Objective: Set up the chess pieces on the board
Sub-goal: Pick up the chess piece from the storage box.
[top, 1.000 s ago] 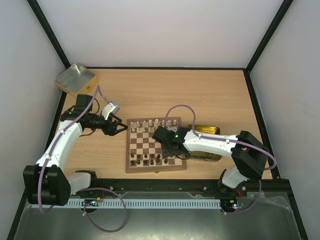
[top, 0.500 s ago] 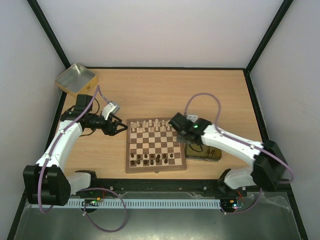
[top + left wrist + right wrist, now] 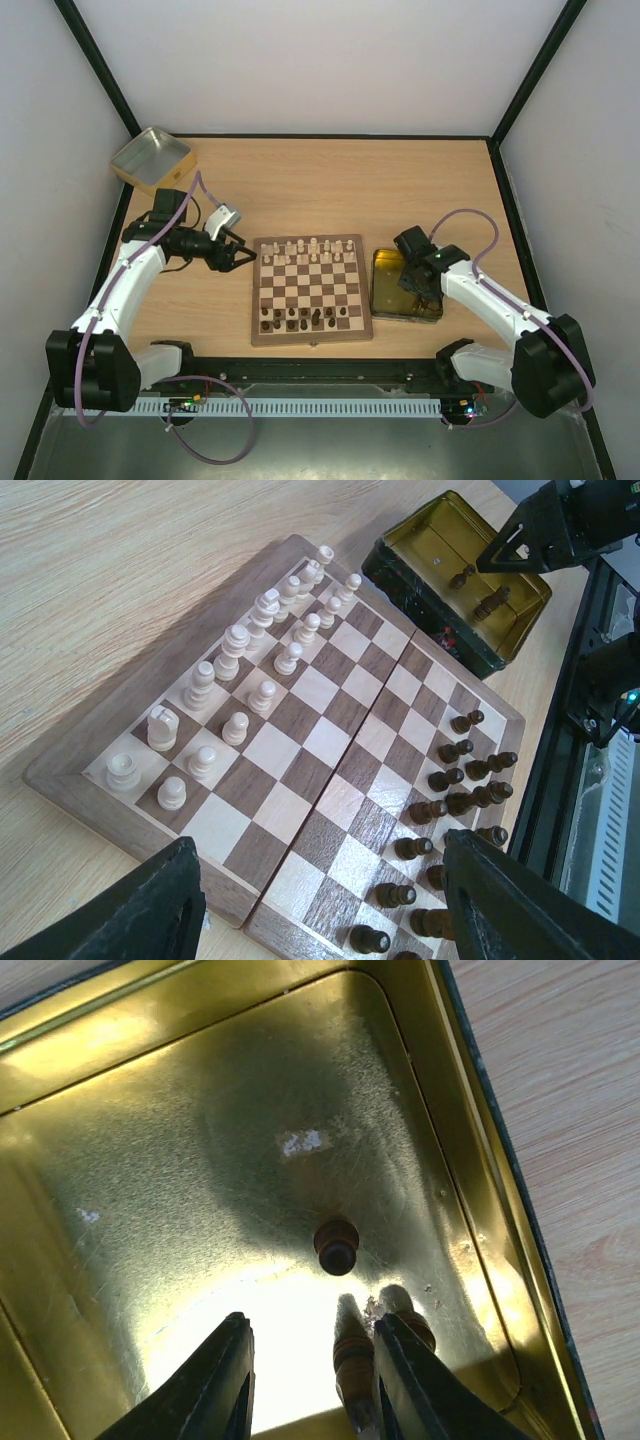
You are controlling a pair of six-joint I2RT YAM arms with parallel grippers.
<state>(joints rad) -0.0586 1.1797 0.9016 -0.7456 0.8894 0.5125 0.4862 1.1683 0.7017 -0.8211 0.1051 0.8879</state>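
Overhead, I see the right claw (image 3: 413, 288) over the gold tin (image 3: 385, 308), just beside the board (image 3: 310, 290). Left wrist: left claw (image 3: 320, 880) spread wide, empty, above the board's edge. Right wrist: claw closing; a dark piece (image 3: 352, 1365) lies between its fingers (image 3: 215, 1385), ungrasped.

The tin (image 3: 200, 1110) is glossy gold metal; board (image 3: 300, 770), chess pieces (image 3: 236, 652) and table (image 3: 120, 560) are smooth wood.
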